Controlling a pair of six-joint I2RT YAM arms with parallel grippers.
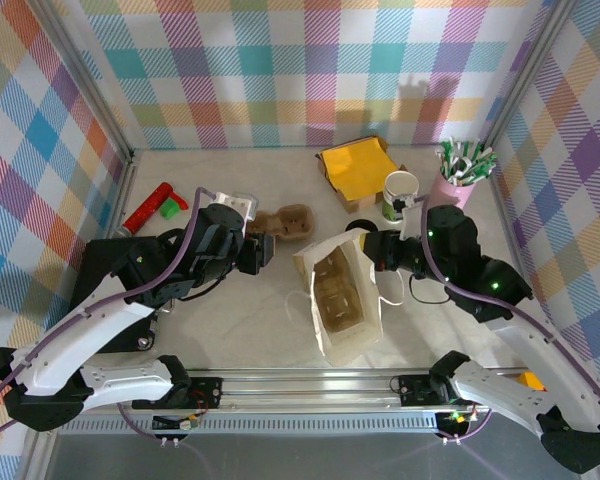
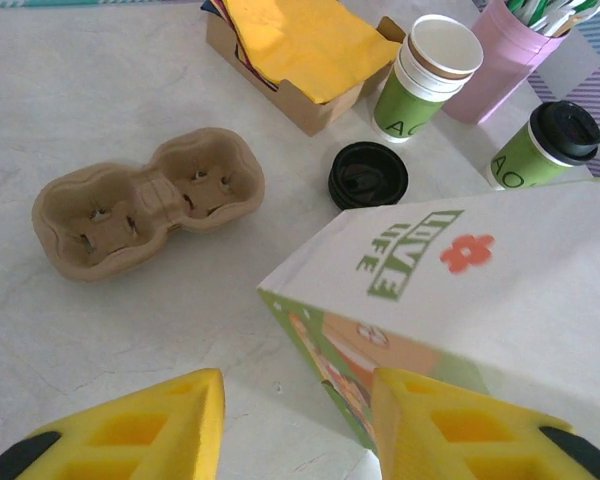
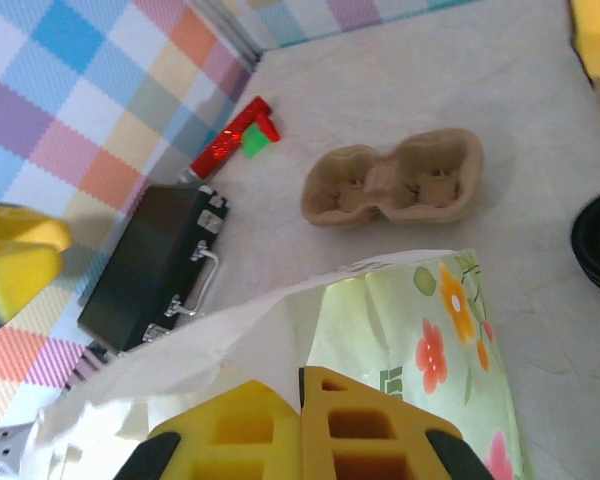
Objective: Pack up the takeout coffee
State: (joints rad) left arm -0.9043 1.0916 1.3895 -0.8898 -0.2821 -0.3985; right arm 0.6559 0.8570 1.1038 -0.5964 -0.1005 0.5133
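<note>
right wrist view: right pincer (image 3: 300,385) together, seemingly on paper bag (image 3: 410,320) rim; left pincer (image 2: 295,400) apart beside it

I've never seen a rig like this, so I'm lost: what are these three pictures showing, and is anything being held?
Two robot arms stand at a table's near edge. One picture looks down from above; the other two come from a camera on each wrist, so the yellow blocks are pincer fingers. On the table: a paper bag, a cup carrier, yellow napkins, stacked cups, a loose black lid, a lidded coffee cup. The right pincer is shut on the bag's rim; the left pincer is open beside it.
</note>
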